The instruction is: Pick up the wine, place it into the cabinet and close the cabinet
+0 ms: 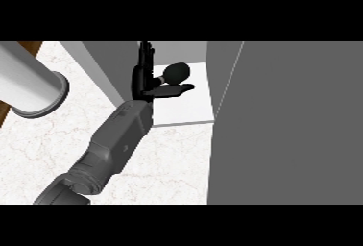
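Observation:
The wine [177, 71] shows as a dark rounded bottle on the white floor [186, 108] of the cabinet, near its back. My left hand [147, 79] reaches into the cabinet just left of the bottle. Its fingers [145, 55] point straight toward the back, and the thumb [172, 90] sticks out to the right beneath the bottle. The hand is open, and the bottle sits in the gap between thumb and fingers. I cannot tell whether they touch. The cabinet door [284, 125] stands open as a large grey panel filling the right side. My right hand does not show.
A pale cylinder [30, 84] lies at the upper left on the marble counter [170, 163]. The cabinet's grey left wall [106, 67] stands beside my forearm [117, 139]. A brown strip [6, 115] runs along the left edge.

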`<action>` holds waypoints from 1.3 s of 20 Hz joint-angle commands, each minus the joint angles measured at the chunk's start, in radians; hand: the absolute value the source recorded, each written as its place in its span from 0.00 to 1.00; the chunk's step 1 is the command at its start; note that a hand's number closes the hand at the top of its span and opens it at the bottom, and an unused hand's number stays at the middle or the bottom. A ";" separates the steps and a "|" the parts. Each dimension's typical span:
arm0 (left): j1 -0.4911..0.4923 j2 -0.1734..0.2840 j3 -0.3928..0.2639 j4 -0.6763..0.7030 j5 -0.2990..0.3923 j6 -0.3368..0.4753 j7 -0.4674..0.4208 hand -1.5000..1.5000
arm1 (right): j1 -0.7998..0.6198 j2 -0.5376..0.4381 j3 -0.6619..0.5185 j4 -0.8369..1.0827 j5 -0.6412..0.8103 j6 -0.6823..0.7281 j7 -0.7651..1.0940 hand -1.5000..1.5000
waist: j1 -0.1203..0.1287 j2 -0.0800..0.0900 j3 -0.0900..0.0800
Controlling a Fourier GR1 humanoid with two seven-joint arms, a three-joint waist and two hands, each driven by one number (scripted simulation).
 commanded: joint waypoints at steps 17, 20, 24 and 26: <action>0.465 0.002 -0.580 -0.702 0.254 0.363 0.109 0.00 | 0.075 -0.026 -0.059 -0.112 -0.014 -0.023 0.009 0.00 | 0.072 -0.013 0.000; 0.584 0.002 -0.623 -0.844 0.185 0.411 0.115 0.00 | 0.066 -0.011 -0.006 -0.125 0.042 -0.046 0.031 0.00 | 0.085 -0.014 0.000; 0.704 0.008 -0.686 -1.046 0.139 0.482 0.129 0.00 | 0.100 -0.044 -0.080 -0.144 -0.044 -0.014 0.025 0.00 | 0.084 -0.014 0.000; 0.725 0.032 -0.691 -1.115 0.125 0.489 0.184 0.00 | 0.098 -0.030 -0.050 -0.153 -0.034 -0.015 0.016 0.00 | 0.082 -0.013 0.000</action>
